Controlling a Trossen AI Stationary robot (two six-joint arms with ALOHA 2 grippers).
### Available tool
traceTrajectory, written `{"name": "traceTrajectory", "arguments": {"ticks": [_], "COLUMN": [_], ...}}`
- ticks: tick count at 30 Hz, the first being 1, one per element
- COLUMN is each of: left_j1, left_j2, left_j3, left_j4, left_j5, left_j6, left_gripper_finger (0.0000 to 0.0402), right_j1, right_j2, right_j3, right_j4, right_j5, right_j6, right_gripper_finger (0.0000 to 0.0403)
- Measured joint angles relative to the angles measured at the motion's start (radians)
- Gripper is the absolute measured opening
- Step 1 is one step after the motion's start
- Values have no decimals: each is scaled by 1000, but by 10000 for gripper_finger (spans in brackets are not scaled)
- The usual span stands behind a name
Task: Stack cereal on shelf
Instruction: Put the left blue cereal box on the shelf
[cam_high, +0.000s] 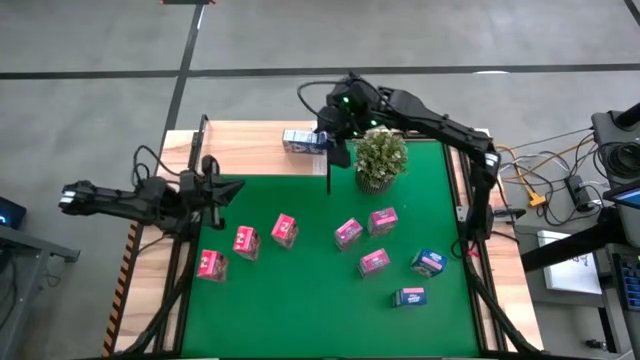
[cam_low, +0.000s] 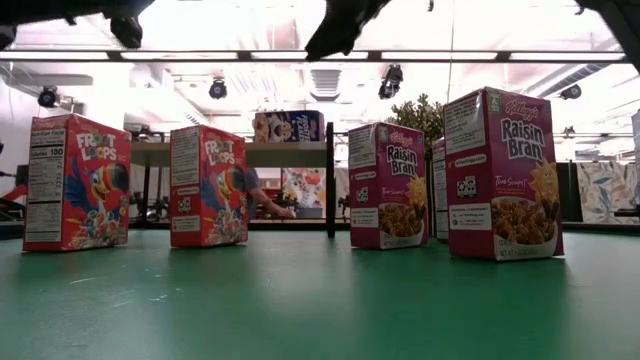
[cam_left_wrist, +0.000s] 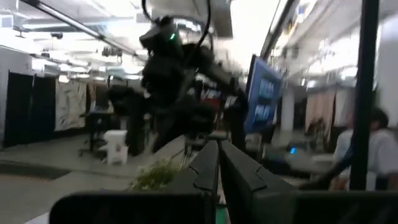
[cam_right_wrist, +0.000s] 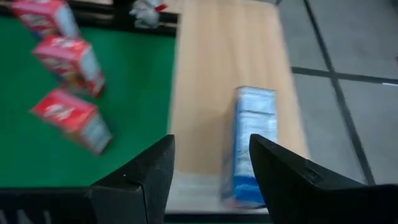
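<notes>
My right claw (cam_right_wrist: 211, 180) hangs open, released, above the shelf (cam_right_wrist: 211, 81). The blue box (cam_right_wrist: 252, 143) lies just beside it, long axis along the fingers. My left claw (cam_high: 212, 190) waits clenched, farther off.

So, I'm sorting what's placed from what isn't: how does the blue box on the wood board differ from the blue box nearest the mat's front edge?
The blue box on the shelf rests on pale wood, beside the right gripper's open fingers. The blue box at the front lies on the green mat, far from either gripper. Both are small blue cereal boxes.
</notes>
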Motion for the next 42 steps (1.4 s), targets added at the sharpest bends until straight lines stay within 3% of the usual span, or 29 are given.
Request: {"name": "traceTrajectory", "arguments": {"ticks": [11, 16, 21, 29, 34, 42], "left_j1": [127, 286, 443, 602, 660, 724], "left_j2": [418, 633, 806, 990, 1091, 1189], "left_j3": [578, 822, 971, 1057, 1101, 1162], "left_j4": [-761, -985, -1035, -1003, -987, -999], "left_j5": [16, 233, 364, 534, 563, 614], "left_j6": [121, 211, 303, 409, 455, 475], "left_gripper_finger": [11, 59, 133, 231, 248, 240], "right_j1": [135, 163, 165, 165, 165, 165], "right_j2": [-165, -274, -393, -555, -601, -609], "right_j3": [-224, -387, -544, -736, -787, -804], "right_j4": [-31, 9, 71, 188, 212, 210], "right_j5": [7, 7, 7, 7, 7, 7], "right_j6": [1, 32, 54, 82, 106, 114], "right_gripper_finger": [196, 196, 196, 196, 196, 196]}}
